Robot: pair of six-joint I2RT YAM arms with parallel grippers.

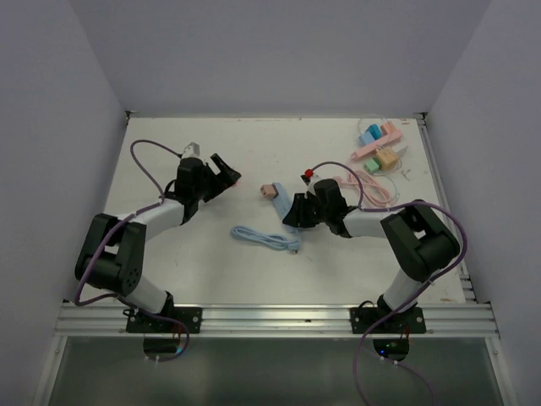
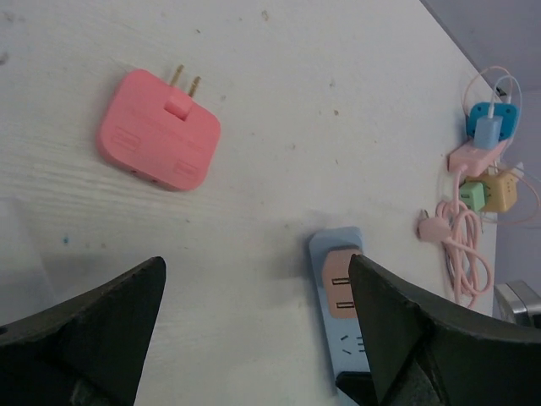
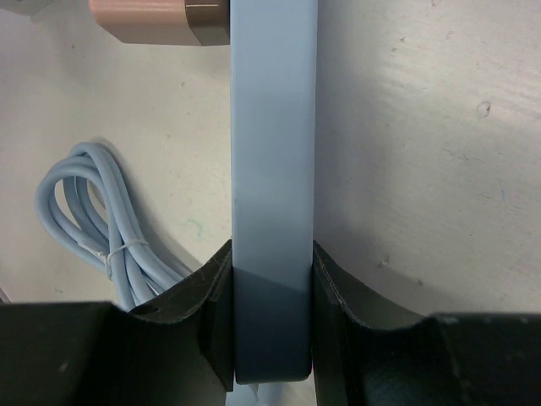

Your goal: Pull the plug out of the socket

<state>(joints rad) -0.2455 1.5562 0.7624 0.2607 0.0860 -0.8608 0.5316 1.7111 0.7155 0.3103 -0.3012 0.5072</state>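
A light blue power strip lies mid-table with a salmon-pink plug block seated in its far end. My right gripper is shut on the strip's near end; in the right wrist view both pads press its sides, and the plug sticks out to the left at the top. My left gripper is open and empty, left of the plug. In the left wrist view the plug's slotted face on the strip shows beside the right finger of the gripper.
A loose pink adapter with two bare prongs lies beyond the left gripper. The strip's coiled blue cable lies in front of it. A cluster of coloured chargers and a pink cable sit at the back right.
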